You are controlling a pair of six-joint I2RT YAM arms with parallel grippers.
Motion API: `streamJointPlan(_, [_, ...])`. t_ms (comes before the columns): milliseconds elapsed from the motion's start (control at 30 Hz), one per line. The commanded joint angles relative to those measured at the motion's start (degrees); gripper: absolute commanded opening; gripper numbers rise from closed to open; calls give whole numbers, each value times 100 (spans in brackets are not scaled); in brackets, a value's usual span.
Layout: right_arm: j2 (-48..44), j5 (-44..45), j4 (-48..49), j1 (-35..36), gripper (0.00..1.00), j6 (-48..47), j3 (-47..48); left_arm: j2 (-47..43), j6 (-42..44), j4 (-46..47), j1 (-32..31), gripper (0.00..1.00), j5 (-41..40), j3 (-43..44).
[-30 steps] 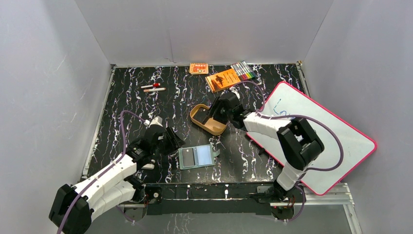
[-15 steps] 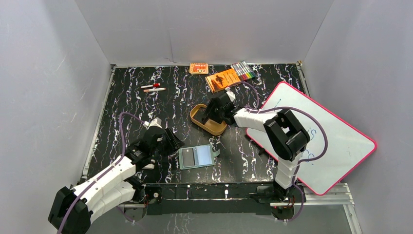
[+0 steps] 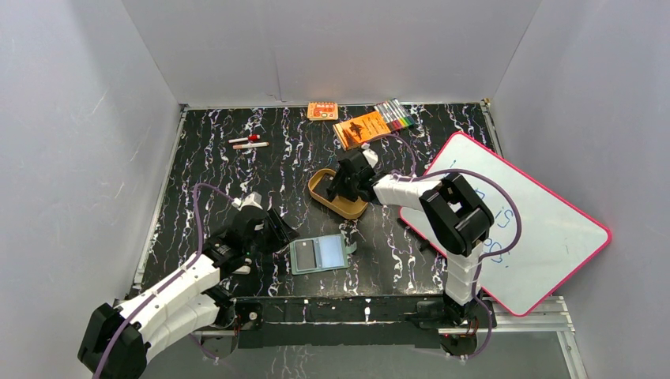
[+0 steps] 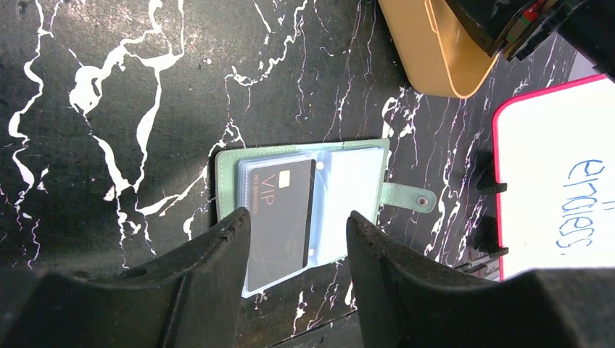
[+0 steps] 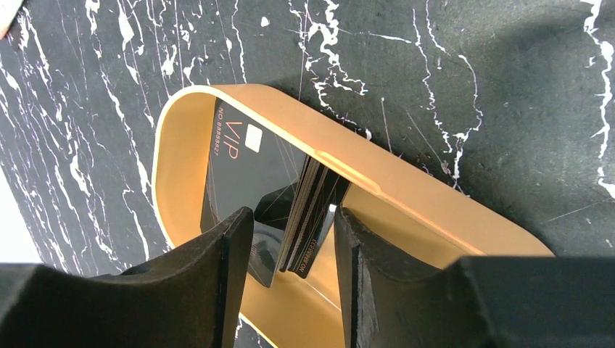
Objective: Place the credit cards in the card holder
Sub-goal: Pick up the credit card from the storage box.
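Observation:
The sage-green card holder lies open near the front edge. In the left wrist view, one dark card sits in the left pocket of the card holder. My left gripper is open and empty just left of the holder, with its fingers spread above the card. My right gripper reaches into the tan tray. Its jaws are open on either side of a stack of dark credit cards standing on edge. Another card lies flat in the tray.
A pink-framed whiteboard lies at the right, under the right arm's side. An orange booklet, a pack of markers and a small orange box are at the back. Two pens lie at the back left.
My right gripper has moved left and deeper into the tan tray, and its arm has folded in. My left arm has shifted slightly. The card holder has not moved.

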Motion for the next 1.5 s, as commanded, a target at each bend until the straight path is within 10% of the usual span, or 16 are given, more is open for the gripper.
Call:
streamJointPlan(0, [33,139,-66,26,52,-26,187,-109,3,-9,-2,49,56,-42])
streamJointPlan(1467, [-839,-178,371,77,7,-40,-376,-143,-4,13,-2,48,56,-20])
